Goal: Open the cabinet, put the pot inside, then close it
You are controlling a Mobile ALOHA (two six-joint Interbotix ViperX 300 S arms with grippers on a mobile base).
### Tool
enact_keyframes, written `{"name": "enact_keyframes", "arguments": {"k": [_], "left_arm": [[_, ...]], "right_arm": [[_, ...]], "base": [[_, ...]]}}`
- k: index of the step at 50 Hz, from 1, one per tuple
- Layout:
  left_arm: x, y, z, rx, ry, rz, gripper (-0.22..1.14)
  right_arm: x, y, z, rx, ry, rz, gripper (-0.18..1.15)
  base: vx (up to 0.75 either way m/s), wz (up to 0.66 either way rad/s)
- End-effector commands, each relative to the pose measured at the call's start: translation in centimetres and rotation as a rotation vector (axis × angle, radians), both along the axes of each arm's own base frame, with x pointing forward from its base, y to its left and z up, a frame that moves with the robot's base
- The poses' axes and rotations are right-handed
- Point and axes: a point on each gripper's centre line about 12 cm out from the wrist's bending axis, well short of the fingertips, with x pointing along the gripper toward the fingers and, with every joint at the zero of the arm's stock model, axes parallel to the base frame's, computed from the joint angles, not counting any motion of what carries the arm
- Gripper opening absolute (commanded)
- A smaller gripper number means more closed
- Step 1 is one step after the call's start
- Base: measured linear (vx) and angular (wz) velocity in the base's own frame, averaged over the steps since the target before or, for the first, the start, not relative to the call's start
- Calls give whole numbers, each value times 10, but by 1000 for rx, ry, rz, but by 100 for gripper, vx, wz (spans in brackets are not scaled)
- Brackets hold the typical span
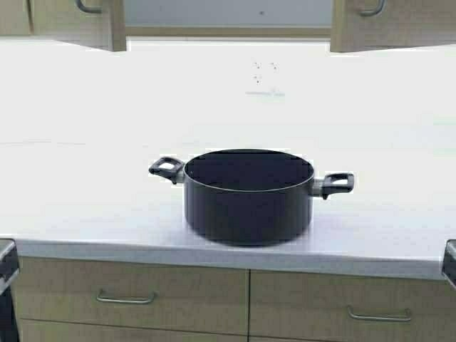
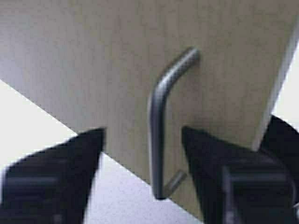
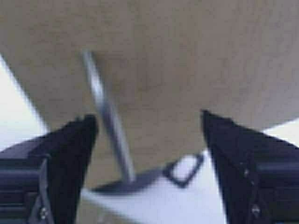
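Observation:
The black pot [image 1: 248, 196] stands on the white counter [image 1: 85, 192], centred near its front edge, with its two loop handles out to the sides. Above it, both tan doors of the cabinet are swung partly open: the left door [image 1: 71, 21] and the right door [image 1: 392, 21], with the pale interior [image 1: 228, 13] between them. Neither gripper shows in the high view. My left gripper [image 2: 142, 133] is open with the left door's curved metal handle [image 2: 156, 126] between its fingers. My right gripper [image 3: 148, 116] is open around the right door's handle [image 3: 105, 116]; the pot [image 3: 184, 170] shows below it.
Tan drawers with curved metal pulls [image 1: 126, 298] run below the counter's front edge. The white wall behind the counter carries a few small marks [image 1: 265, 78]. Dark robot parts show at the frame's lower left [image 1: 6, 271] and lower right [image 1: 450, 263].

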Motion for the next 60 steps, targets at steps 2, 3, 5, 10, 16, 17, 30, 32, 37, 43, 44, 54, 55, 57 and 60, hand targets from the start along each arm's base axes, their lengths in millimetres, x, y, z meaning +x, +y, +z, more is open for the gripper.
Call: {"name": "enact_keyframes", "arguments": {"k": [2,3,5,10,16,17,30,32,37,43,44,54,55,57,60], "left_arm": [[-15,-3,9,-6,21,-54,94],[-16,-2,10,-5,28,-59,93],[-20,-4,11,-2,47,-79,89],[-28,-15,11,2,99,-154,66],[-39,-43,20,0,76,-281,9],[-41,-48,21,-1,65,-301,1],[-31,-113,24,-33,2,-424,6],[-24,-121,20,-26,11,-423,4],[-5,-136,15,-27,13,-395,3],[17,-152,14,-45,-8,-358,3],[21,-154,15,-48,-15,-353,3],[63,-169,11,-53,-20,-287,3],[68,-168,11,-51,-19,-277,3],[77,-167,7,-52,-15,-257,3],[88,-162,3,-50,-10,-226,3]], "right_arm": [[-22,-3,16,-43,6,26,93],[-25,-3,19,-39,6,35,92],[-31,-1,25,-33,9,53,90],[-48,5,40,-19,20,114,71],[-60,24,51,59,22,232,23],[-62,28,51,70,17,252,14],[-62,82,51,120,-82,448,9],[-58,93,51,120,-86,471,8],[-47,124,44,92,-67,527,6],[-23,140,31,50,-79,482,6],[-20,141,30,45,-87,469,6],[15,143,10,-2,-114,364,6],[19,141,8,-4,-109,350,6],[27,138,2,-13,-92,328,6],[36,131,-6,-24,-69,293,6]], "base": [[-1,-3],[-1,-3],[-1,-4],[-1,-4],[0,0],[0,0],[0,1],[0,1],[0,0],[0,0],[0,0],[0,0],[0,0],[0,0],[0,0]]}}
